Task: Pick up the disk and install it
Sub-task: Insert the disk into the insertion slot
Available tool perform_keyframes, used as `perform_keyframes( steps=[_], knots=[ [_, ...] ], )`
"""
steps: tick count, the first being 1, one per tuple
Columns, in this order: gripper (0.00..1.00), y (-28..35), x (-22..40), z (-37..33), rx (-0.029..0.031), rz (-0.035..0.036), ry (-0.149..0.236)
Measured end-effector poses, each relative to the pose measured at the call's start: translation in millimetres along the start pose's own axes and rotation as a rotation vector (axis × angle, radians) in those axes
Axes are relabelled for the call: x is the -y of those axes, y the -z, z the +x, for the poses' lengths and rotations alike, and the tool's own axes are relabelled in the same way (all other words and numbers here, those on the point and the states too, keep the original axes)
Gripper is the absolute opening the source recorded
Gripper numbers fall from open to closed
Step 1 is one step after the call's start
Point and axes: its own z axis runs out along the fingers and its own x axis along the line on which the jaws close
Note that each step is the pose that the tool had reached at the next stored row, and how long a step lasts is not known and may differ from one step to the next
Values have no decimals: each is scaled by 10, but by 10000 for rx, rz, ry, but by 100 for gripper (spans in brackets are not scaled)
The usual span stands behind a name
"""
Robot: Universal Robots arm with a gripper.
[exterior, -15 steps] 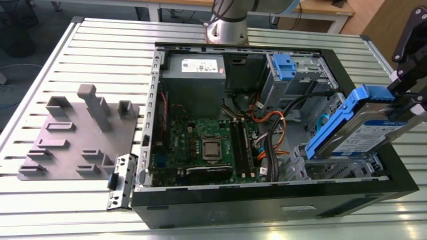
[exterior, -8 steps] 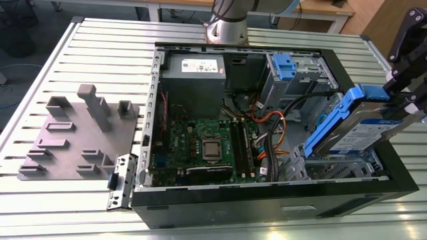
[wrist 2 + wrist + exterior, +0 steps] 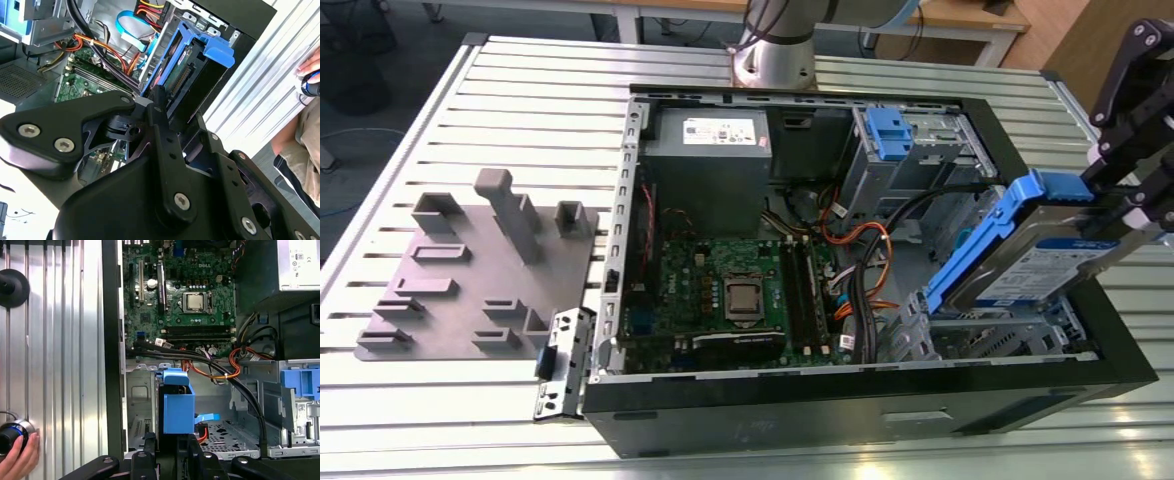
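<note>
Gripper is closed on the disk, fingers clamped on either side of one end. In both wrist views the fingers press against the blue carrier around the disk's edges.

The disk is off the bench, tilted, and reaches from the gripper down into the open case. Its far end is low, at the metal drive bay in the case corner nearest the gripper. Silver face and white-and-blue label show in the exterior view. The second wrist view shows the disk end-on straight ahead of the gripper, connector edge visible.

Past the disk from the gripper are black and orange cables, then the motherboard. The power supply is at the far corner of the case, well apart from the gripper. A second blue carrier sits in the upper cage, apart from the held disk.

A grey fixture plate lies on the bench beyond the case, far from the gripper. A hand rests on a dark knob on the bench outside the case wall, near the gripper.
</note>
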Motion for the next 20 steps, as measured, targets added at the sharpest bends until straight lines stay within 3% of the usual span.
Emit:
perform_keyframes(
  steps=[11, 20],
  knots=[
    [35, -62, -10, 3, 14, -1, 1],
    [35, -201, -7, 10, 15, 0, 0]
  ],
)
